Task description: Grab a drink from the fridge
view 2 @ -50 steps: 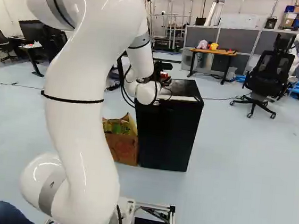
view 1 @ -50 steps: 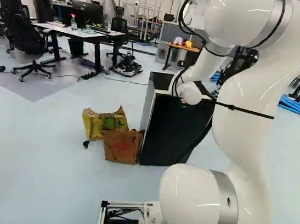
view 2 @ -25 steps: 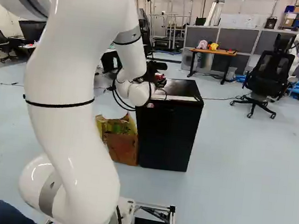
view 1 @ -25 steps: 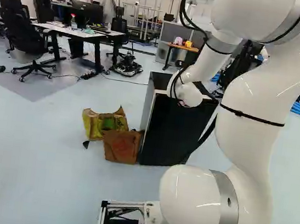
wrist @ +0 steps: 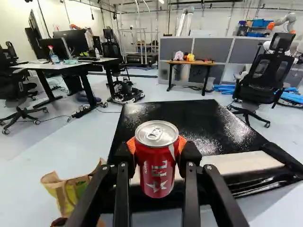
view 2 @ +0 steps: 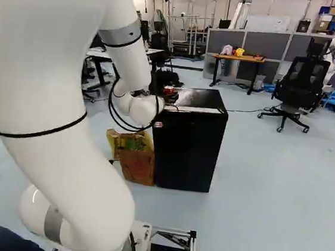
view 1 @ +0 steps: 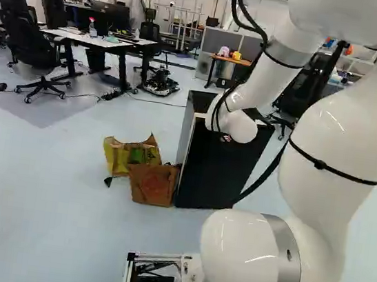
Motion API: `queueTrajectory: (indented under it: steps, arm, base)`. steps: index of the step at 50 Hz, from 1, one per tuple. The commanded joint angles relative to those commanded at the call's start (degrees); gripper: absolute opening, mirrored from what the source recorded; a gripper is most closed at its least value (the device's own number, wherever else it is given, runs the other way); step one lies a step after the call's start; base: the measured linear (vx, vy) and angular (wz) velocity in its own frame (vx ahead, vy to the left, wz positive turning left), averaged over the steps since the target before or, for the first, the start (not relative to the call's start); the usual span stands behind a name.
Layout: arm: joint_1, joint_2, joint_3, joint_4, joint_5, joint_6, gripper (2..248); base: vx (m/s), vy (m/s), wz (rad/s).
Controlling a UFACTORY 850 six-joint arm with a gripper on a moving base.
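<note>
Left base view and right base view both show the white arm (view 1: 334, 146) shifted against its lowest joint over the last second: its middle swings out and looms larger, while the wrist end draws back a little towards the base. The base itself has not moved, since the black mini-fridge (view 2: 189, 149) stands where it stood, its front looking closed. Beside it, on the floor, the brown paper bag (view 1: 151, 183) has stayed put too. At the arm's far end the black pincer (wrist: 156, 146) is part-way closed, as wide as the drink it carries, with an orange pad (wrist: 182, 144) pressed to either side. Between them, held upright just below its rim, is the red drink can (wrist: 156, 161); it has travelled with the pincer, and in the right base view it now shows nearer the fridge top's left corner. How high it hangs above that top, or whether it is past the front edge, I cannot tell. So the grab looks done, and this seems to be the carrying away. The next move probably calls for keeping the can level and well off the fridge's edge, where a knock could twist it from the pads.
</note>
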Motion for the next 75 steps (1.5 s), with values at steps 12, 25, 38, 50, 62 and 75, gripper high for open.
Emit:
queueTrajectory:
  steps: [12,25,38,50,62,75]
  arm:
    - [1.54,5.49,5.86,0.33,-1.53,0.00,100]
    - [2.94,10.47,11.17,0.63,-2.91,0.00,100]
    - [4.05,14.43,15.40,0.86,-4.01,0.00,100]
    - [4.83,17.23,18.39,1.03,-4.79,0.00,100]
    - [5.36,19.11,20.40,1.15,-5.31,0.00,100]
    - [5.66,20.18,21.54,1.21,-5.61,0.00,100]
  base:
    - [0.000,0.000,0.000]
    - [0.000,0.000,0.000]
    - [0.000,0.000,0.000]
    - [0.000,0.000,0.000]
    - [0.000,0.000,0.000]
    - [0.000,0.000,0.000]
